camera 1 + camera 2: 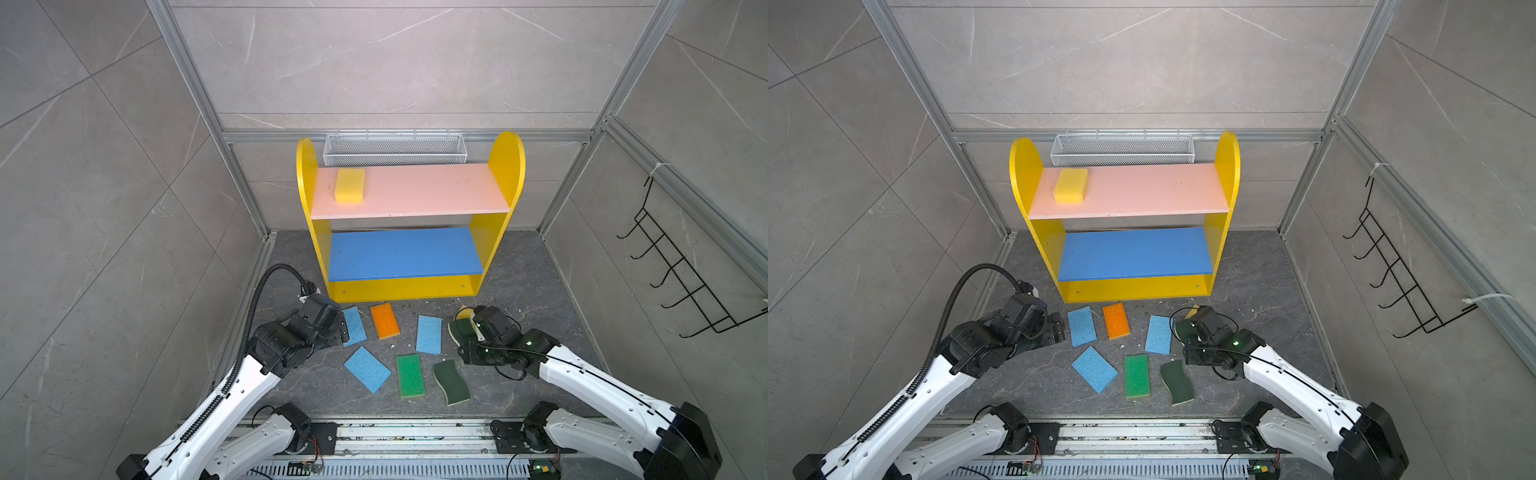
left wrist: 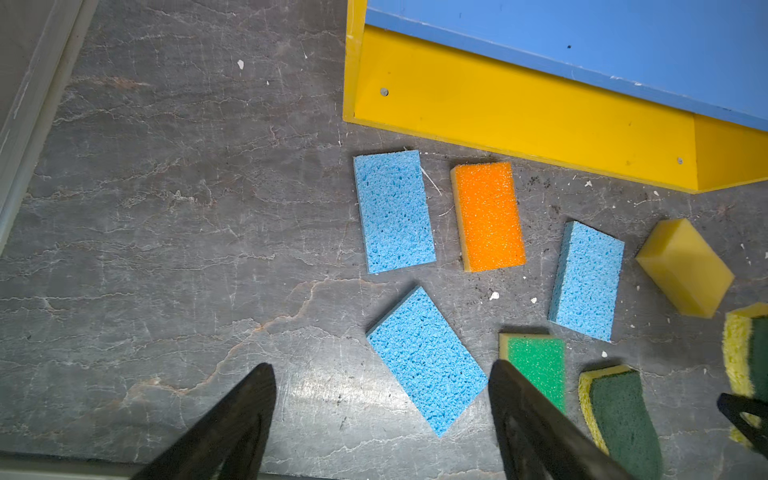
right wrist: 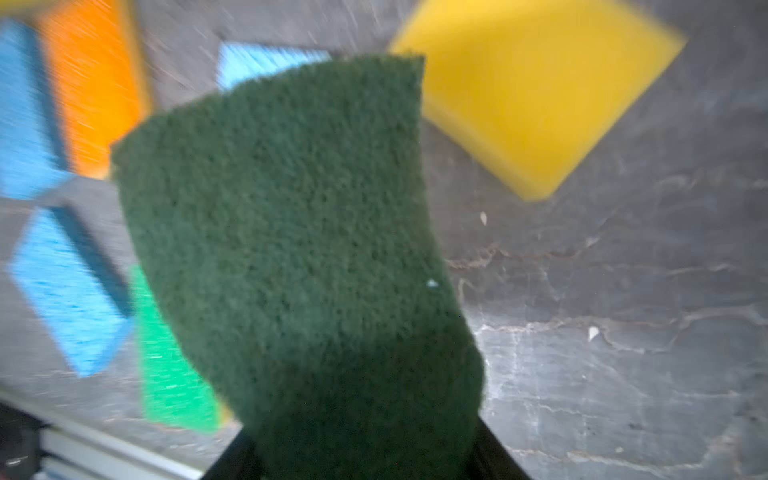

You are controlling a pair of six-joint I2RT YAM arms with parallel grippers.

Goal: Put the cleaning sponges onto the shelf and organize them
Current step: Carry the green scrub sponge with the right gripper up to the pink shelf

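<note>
The yellow shelf (image 1: 415,191) stands at the back, with one thick yellow sponge (image 1: 350,185) on the left of its pink upper board. On the floor in front lie three light blue sponges (image 1: 354,326) (image 1: 429,334) (image 1: 367,369), an orange one (image 1: 385,320), a bright green one (image 1: 410,376) and a wavy dark-green scourer (image 1: 451,382). My right gripper (image 1: 465,332) is shut on a second dark-green scourer (image 3: 291,232), held just off the floor. A yellow sponge (image 3: 536,104) lies beyond it. My left gripper (image 2: 380,374) is open and empty, raised beside the leftmost blue sponge.
A white wire mesh basket (image 1: 395,149) hangs behind the shelf. A black wire hook rack (image 1: 681,266) is fixed to the right wall. Aluminium posts frame the cell, and a metal rail (image 1: 415,432) runs along the front. Crumbs dot the grey floor.
</note>
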